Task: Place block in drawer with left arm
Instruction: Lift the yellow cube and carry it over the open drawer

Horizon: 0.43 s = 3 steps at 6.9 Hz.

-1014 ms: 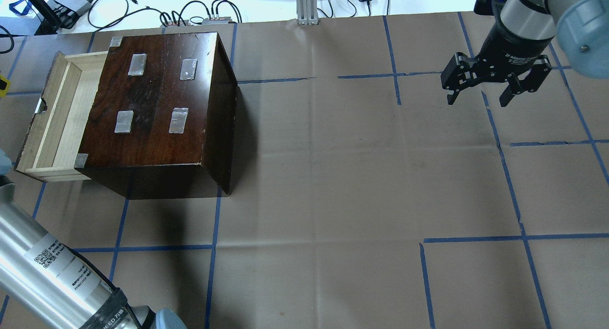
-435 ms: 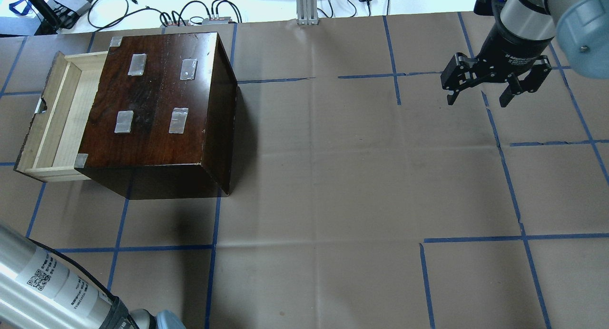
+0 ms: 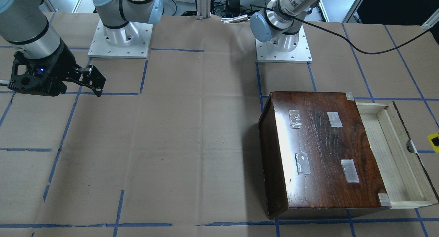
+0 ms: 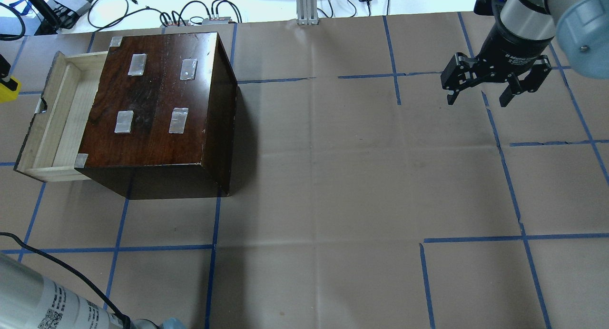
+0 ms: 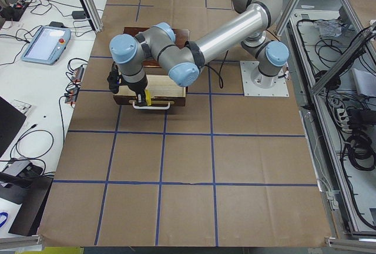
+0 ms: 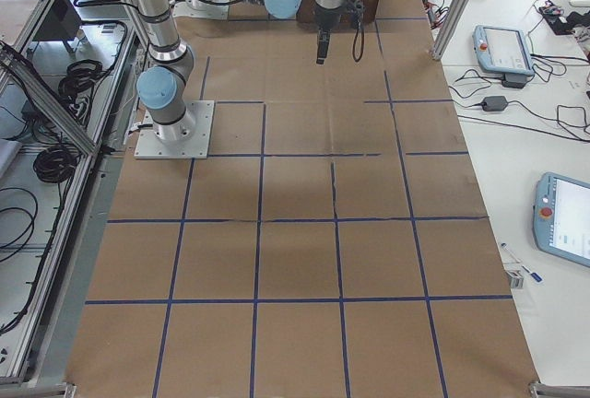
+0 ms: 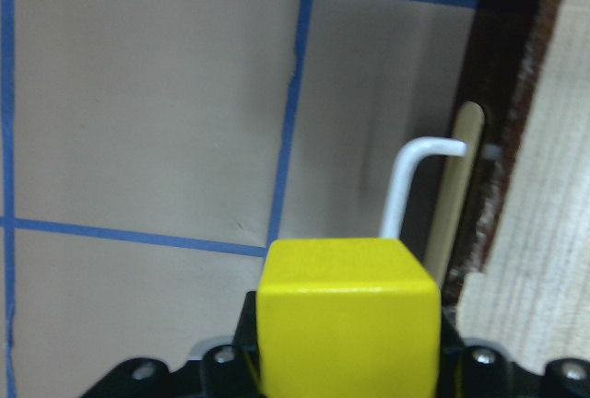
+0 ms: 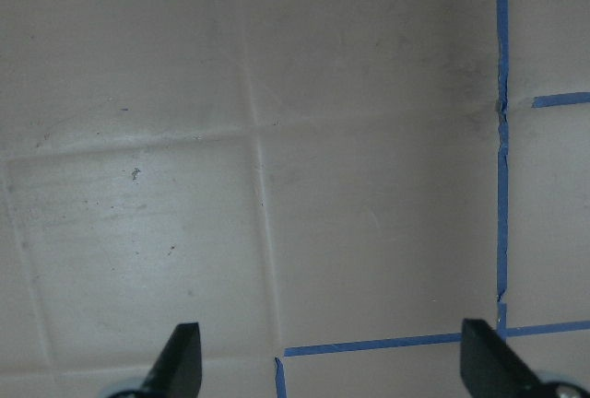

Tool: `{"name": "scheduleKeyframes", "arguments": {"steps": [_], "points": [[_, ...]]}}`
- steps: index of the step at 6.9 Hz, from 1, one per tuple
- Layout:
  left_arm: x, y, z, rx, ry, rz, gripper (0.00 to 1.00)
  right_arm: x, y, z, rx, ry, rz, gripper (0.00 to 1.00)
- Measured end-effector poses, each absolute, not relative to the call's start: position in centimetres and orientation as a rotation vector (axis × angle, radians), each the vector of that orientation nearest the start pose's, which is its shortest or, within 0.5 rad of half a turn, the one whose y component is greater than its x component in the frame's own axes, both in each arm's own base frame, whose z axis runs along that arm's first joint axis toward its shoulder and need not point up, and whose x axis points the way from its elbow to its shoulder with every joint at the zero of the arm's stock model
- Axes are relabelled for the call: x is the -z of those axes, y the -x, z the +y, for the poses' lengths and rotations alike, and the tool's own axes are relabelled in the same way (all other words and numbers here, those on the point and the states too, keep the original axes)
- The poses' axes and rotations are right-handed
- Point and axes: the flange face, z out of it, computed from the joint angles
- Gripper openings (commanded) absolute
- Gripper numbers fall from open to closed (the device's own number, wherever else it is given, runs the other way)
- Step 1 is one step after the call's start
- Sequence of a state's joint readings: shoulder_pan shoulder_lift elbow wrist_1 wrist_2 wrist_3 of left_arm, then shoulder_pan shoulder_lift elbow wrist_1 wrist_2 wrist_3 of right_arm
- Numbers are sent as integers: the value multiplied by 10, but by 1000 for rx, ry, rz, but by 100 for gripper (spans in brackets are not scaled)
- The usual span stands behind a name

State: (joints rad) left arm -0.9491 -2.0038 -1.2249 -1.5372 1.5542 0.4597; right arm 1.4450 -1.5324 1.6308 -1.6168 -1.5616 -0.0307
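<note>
Papered table [image 4: 333, 176] (blue-taped) carries wooden box [image 4: 157, 100].

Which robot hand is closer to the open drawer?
Left. The left gripper, shut on the yellow block, hangs just outside the drawer, in front of its dark front. The right gripper is open and far off, at the other end of the table.

Overhead and front-facing cameras look down from opposite long edges, sharing the drawer [image 4: 71, 114]. End cameras look lengthwise; wrist cameras sit close.
</note>
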Motion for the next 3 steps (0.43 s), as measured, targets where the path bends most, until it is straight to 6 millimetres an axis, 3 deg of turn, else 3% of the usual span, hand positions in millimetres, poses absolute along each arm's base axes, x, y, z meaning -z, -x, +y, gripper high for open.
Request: {"name": "scheduleKeyframes", "arguments": {"steps": [2, 3], "points": [[-402, -228, -600, -41, 307, 3158, 10, -444, -70, -514, -80, -149, 3124, 100], [-393, -209, -601, -22, 291, 3153, 11, -444, -70, -514, -80, -149, 3124, 100]]}}
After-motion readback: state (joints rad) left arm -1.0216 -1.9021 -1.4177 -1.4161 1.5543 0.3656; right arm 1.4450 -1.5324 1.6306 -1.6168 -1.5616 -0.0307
